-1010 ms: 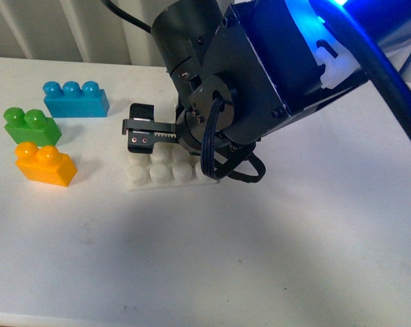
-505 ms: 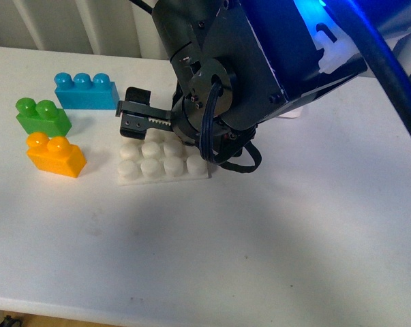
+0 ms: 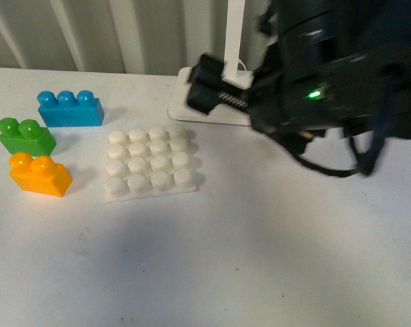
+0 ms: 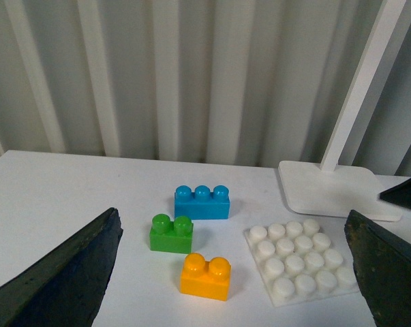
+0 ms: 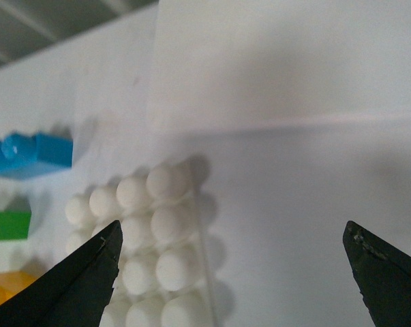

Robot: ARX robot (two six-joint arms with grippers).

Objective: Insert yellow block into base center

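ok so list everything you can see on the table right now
yellow block: 1, yellow-orange, left of the base, nearest the robot
green brick: 1, green, just behind the yellow block
blue brick: 1, blue, behind the green brick
base: 1, white, mid-table, studs bare
lamp: 1, white, foot behind the base
table: 1, white
left gripper: 1, dark, open, empty
right gripper: 1, dark, open, empty, by the lamp foot
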